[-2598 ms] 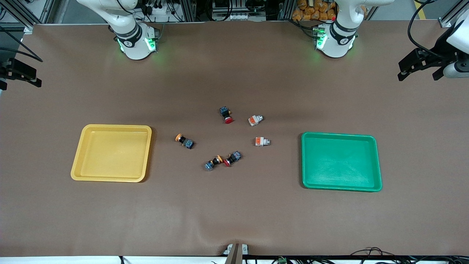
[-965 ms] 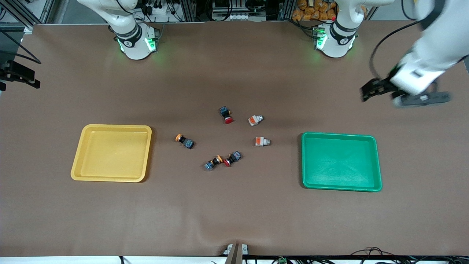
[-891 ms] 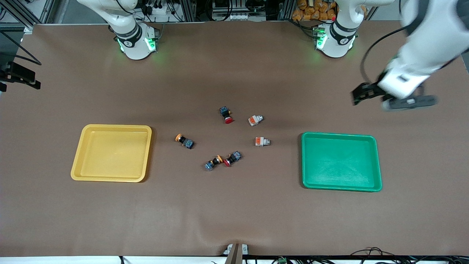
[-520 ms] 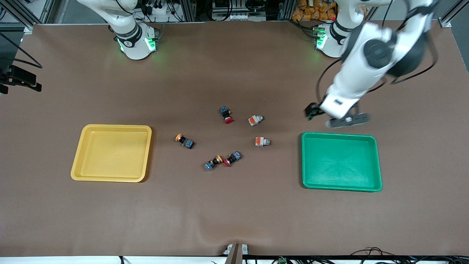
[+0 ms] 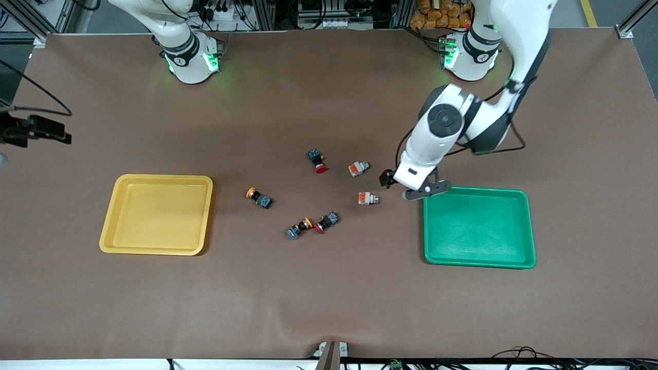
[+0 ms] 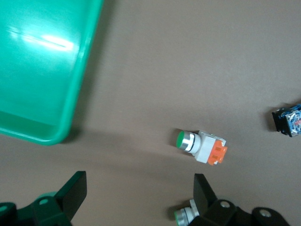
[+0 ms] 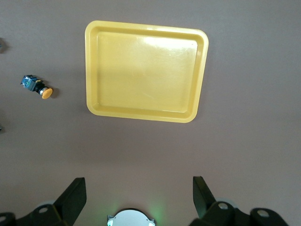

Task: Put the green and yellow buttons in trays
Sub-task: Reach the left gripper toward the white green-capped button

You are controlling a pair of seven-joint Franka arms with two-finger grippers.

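Left wrist view: second white-grey button (image 6: 184,215) half hidden by wide-open left end effector (image 6: 139,197) (empty)

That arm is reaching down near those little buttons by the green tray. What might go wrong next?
The left gripper hangs open over bare table between the green tray and two white-grey buttons. These lie on their sides, so the fingers might push one away rather than catch it. A red-capped button lies close by and could be picked by mistake. The right gripper is coming down open over the table's right-arm end.
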